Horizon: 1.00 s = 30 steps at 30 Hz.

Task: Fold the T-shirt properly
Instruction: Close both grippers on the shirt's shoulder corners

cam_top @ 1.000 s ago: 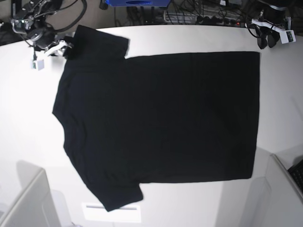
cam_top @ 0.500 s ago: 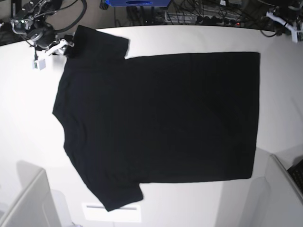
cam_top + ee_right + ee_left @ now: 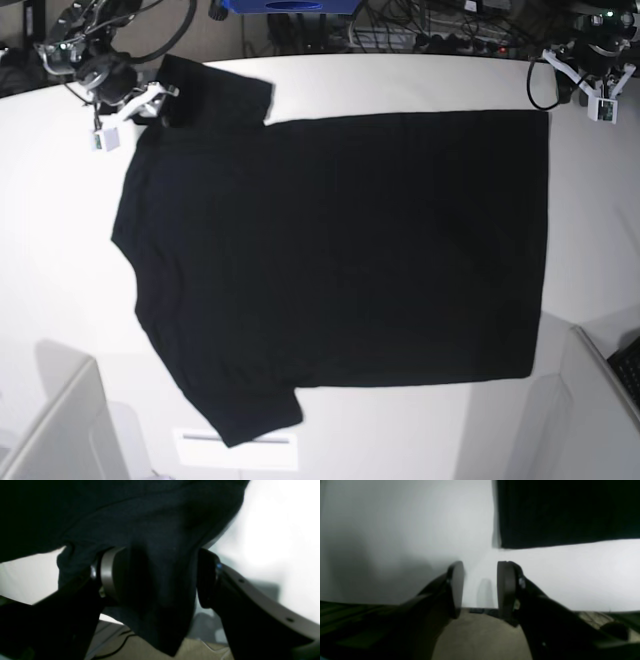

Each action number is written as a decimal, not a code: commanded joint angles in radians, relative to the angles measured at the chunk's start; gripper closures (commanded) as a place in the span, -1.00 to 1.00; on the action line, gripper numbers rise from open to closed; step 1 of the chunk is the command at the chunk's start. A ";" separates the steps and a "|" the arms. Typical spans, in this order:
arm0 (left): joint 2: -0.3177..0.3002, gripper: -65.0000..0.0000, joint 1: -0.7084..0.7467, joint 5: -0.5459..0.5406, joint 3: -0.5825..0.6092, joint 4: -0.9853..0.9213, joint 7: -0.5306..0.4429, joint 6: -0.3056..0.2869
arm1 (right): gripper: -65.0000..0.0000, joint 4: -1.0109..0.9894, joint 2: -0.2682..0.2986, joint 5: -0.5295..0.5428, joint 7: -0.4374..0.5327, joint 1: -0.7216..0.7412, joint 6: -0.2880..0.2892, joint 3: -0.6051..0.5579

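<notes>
Closing the right gripper (image 3: 160,580), wide around the T-shirt (image 3: 340,250) sleeve, comes first, while the left gripper (image 3: 480,585), empty and half-parted, reaches the hem corner on the desk (image 3: 40,220).

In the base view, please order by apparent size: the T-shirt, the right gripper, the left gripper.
1. T-shirt, by far the largest.
2. and 3. Right gripper and left gripper: they look alike, so no ranking.
</notes>
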 commanded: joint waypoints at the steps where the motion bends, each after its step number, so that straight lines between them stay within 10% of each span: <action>1: -0.015 0.34 0.007 -0.006 -0.010 -0.004 -0.011 -0.005 | -0.09 -0.036 -0.007 -0.092 -0.096 -0.016 -0.012 -0.003; 6: -0.012 0.33 -0.009 -0.015 -0.010 -0.067 -0.015 -0.006 | 1.00 -0.068 -0.001 -0.092 -0.096 -0.008 -0.012 -0.009; 13: -0.007 -0.18 -0.010 -0.193 -0.012 -0.115 -0.013 -0.006 | 1.00 -0.068 0.010 -0.092 -0.098 0.001 -0.012 -0.003; 30: 0.020 -0.19 -0.141 -0.201 -0.003 -0.213 -0.008 -0.002 | 1.00 -0.068 0.011 -0.092 -0.096 0.001 -0.012 -0.009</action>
